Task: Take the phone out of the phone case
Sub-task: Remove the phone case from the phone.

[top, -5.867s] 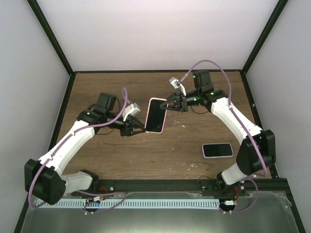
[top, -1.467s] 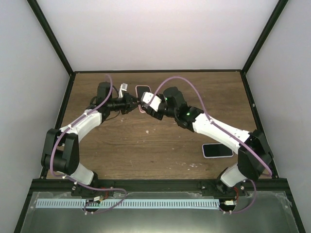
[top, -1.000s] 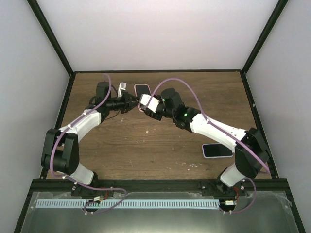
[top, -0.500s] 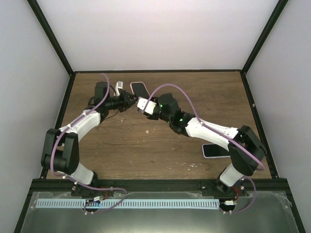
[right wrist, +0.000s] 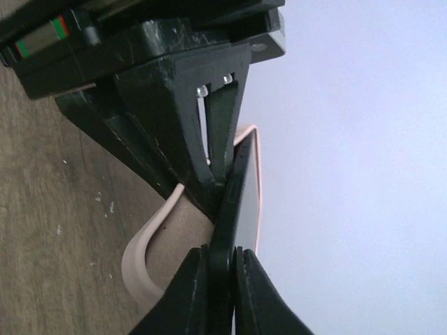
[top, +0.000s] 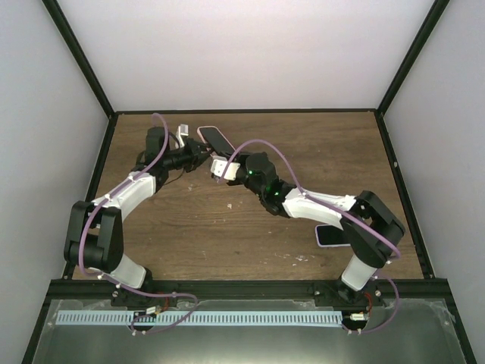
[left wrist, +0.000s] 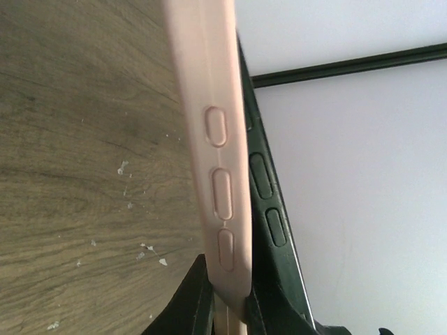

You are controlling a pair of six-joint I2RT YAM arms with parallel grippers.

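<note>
A black phone (top: 216,139) in a pink phone case (left wrist: 216,139) is held tilted in the air over the table's back left. My left gripper (left wrist: 227,301) is shut on the case's side edge, just below its moulded buttons. In the left wrist view the phone's dark body (left wrist: 269,209) stands partly out of the case. My right gripper (right wrist: 218,289) is shut on the phone's thin black edge (right wrist: 234,202), with the case's pink corner (right wrist: 143,244) curled away beside it. From above, the left gripper (top: 198,151) and right gripper (top: 215,157) meet at the phone.
A second dark phone with a pale rim (top: 333,236) lies flat on the wooden table (top: 227,235) at the right, partly under my right arm (top: 318,205). The black frame and white walls enclose the back and sides.
Both grippers have carried the phone left and toward the back wall. My right gripper has stayed shut on the phone's edge.
</note>
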